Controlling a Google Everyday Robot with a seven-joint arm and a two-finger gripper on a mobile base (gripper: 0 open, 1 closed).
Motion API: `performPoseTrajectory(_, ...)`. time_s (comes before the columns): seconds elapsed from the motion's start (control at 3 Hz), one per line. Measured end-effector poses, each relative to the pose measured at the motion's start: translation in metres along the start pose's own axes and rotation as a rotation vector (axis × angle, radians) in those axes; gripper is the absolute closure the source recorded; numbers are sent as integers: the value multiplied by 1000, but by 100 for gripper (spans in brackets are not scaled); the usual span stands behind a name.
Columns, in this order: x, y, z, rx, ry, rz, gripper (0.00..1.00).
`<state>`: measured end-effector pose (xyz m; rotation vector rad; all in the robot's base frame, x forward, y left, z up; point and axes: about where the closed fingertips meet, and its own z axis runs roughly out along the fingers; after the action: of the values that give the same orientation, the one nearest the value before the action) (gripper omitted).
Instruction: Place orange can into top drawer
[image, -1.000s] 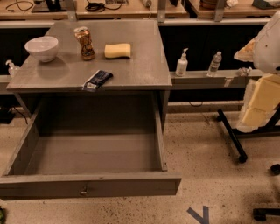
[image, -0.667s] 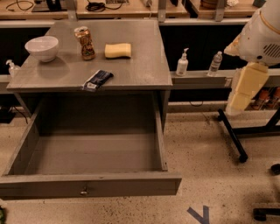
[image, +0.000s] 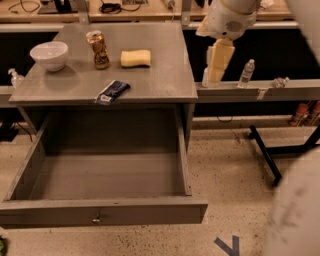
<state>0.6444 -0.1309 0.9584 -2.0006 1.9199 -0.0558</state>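
1. From where I stand, the orange can (image: 98, 49) is upright at the back left of the counter (image: 155, 85). It sits between the white bowl (image: 49, 54) and the yellow sponge (image: 135, 58), near both and touching neither. The top drawer (image: 100, 212) is pulled wide open below.
2. The hand (image: 217, 75) hangs out past the counter's right edge, well apart from the can. It has hold of nothing that I can see, and I cannot tell how far open it is.
3. A water bottle (image: 247, 73) stands on the ledge just beside the hand. A careless swing as the arm sets off could knock it over.
4. The straight path to the can runs over the sponge. If the hand comes in low, I'd expect it to shove the sponge into the can and topple it.
5. The can is narrow and tall for its base. An off-centre closing would likely tip it toward the bowl rather than grip it.
6. A dark packet (image: 113, 91) lies at the counter's front edge, right above the drawer. A low carry forward could sweep it in along with the can.
7. If the can is let go from too high, it may bounce, fall on its side and roll. If the hand drops too near the drawer's walls, it could clip them.
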Motion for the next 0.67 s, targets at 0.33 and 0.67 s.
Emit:
performPoseTrajectory(0.33, -60, -52, 13, 46, -135, -47, 0)
performPoseTrajectory(0.67, -67, -71, 2, 135, -262, 71, 0)
